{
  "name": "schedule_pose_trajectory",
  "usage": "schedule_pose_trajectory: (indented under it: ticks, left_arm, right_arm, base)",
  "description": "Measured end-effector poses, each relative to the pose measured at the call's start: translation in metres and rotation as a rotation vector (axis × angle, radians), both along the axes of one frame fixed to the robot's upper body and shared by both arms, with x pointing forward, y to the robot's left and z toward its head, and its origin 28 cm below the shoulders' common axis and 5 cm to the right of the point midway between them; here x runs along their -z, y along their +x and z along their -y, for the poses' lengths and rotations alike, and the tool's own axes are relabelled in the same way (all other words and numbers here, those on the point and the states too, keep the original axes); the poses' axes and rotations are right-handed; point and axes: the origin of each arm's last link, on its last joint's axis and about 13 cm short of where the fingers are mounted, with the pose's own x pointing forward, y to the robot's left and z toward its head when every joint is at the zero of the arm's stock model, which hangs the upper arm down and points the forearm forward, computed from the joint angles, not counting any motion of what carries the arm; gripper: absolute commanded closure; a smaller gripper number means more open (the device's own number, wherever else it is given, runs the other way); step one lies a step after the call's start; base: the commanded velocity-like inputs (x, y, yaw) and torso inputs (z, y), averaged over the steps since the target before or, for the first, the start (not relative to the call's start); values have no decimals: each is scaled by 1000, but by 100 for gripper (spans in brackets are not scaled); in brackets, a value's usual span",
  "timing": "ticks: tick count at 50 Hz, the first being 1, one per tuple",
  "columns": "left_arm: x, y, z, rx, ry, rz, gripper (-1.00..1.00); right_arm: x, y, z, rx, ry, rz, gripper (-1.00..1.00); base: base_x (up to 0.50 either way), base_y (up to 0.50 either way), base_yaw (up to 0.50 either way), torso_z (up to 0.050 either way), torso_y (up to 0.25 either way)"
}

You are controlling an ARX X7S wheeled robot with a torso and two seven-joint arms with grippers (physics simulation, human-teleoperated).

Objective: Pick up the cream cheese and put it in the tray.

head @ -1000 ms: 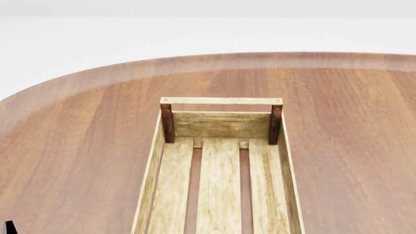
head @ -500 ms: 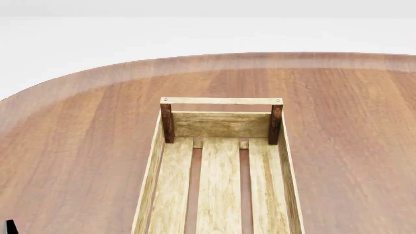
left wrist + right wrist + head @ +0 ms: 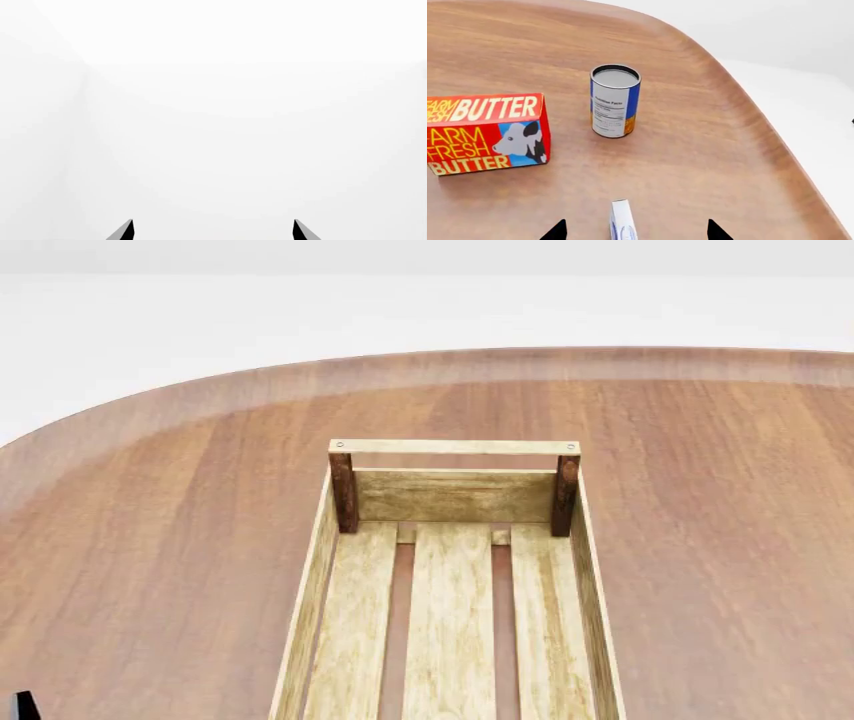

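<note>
right pincer (image 3: 635, 231) spread open straddling the cream cheese (image 3: 622, 222), gripping nothing, left pincer (image 3: 212, 231) open too, head view unchanged, tray (image 3: 454, 495) empty.

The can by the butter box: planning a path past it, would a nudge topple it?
The can stands upright, taller than wide, so a high nudge may tip it. Being round, it would then likely roll. It looks rigid.

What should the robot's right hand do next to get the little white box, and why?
Probably ease the right gripper down around the cream cheese. The box already lies between its open fingertips on the table, apart from the butter box and can.
</note>
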Motion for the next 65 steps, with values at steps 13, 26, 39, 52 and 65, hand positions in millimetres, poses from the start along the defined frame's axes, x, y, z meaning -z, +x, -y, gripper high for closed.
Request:
schedule_pose_trajectory:
  ticks: [13, 26, 39, 52, 65]
  left_arm:
    - [1, 1, 0, 0, -1, -4, -100]
    - [1, 1, 0, -2, 2, -5, -100]
    - [0, 0, 0, -3, 3, -5, -100]
    - [0, 0, 0, -4, 1, -4, -100]
    - [0, 0, -1, -5, 0, -3, -100]
  right_arm:
    - [4, 1, 1, -13, 44, -3, -100]
    - [7, 1, 4, -4, 65, -5, -100]
    - [10, 1, 7, 2, 82, -11, -100]
    - [14, 3, 10, 13, 92, -21, -100]
    - [17, 4, 12, 23, 97, -32, -100]
  base:
    - [0, 0, 0, 0, 0]
    - [0, 0, 0, 0, 0]
    - [0, 0, 0, 0, 0]
    - [0, 0, 0, 0, 0]
    - [0, 0, 0, 0, 0]
